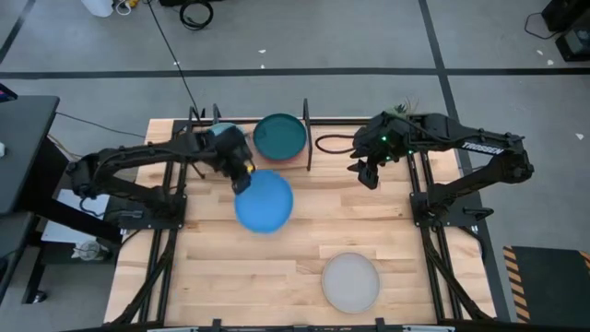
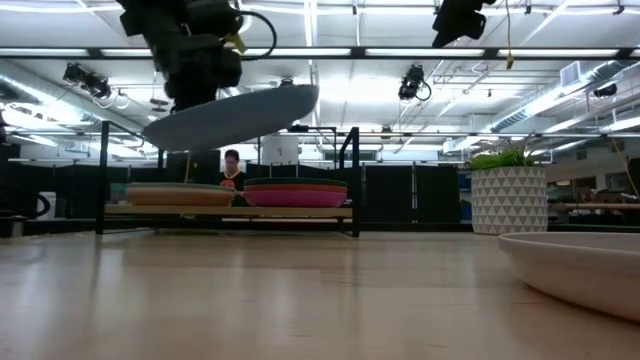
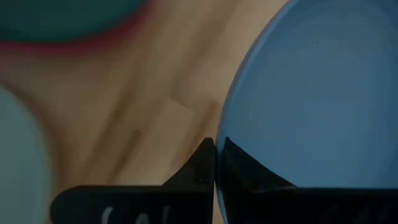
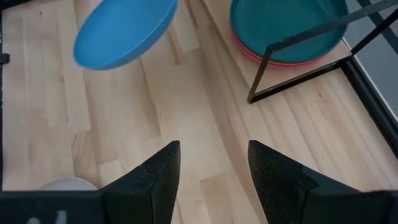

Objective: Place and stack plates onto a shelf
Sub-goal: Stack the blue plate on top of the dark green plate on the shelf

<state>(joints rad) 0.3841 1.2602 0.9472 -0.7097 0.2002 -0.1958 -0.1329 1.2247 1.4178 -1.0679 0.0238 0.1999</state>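
My left gripper (image 1: 243,175) is shut on the blue plate (image 1: 265,201), which hangs in the air in front of the shelf (image 1: 304,148). The plate also shows in the low view (image 2: 235,115), tilted, and in the right wrist view (image 4: 124,31). On the shelf a dark teal plate (image 1: 279,136) tops a stack with a magenta one (image 2: 295,197) beneath; a second stack (image 2: 178,193) lies to its left, with a pale teal plate (image 1: 219,132) on top, mostly hidden by my left arm. A grey plate (image 1: 350,281) rests on the table near the front. My right gripper (image 4: 211,168) is open and empty, high over the table right of the shelf. My left gripper pinches the blue plate's rim (image 3: 225,146) between its two fingers, one on the plate's upper face and one below. The fingers come from the shelf side, on the plate's far left edge. The plate is lifted clear of the table and tilted, its free side higher in the low view.
The shelf's thin black posts (image 1: 306,115) stand at its corners. A black cable (image 1: 332,143) lies right of the shelf. A white potted plant (image 2: 508,195) stands at the far right. A person (image 2: 232,170) shows in the room beyond the table.
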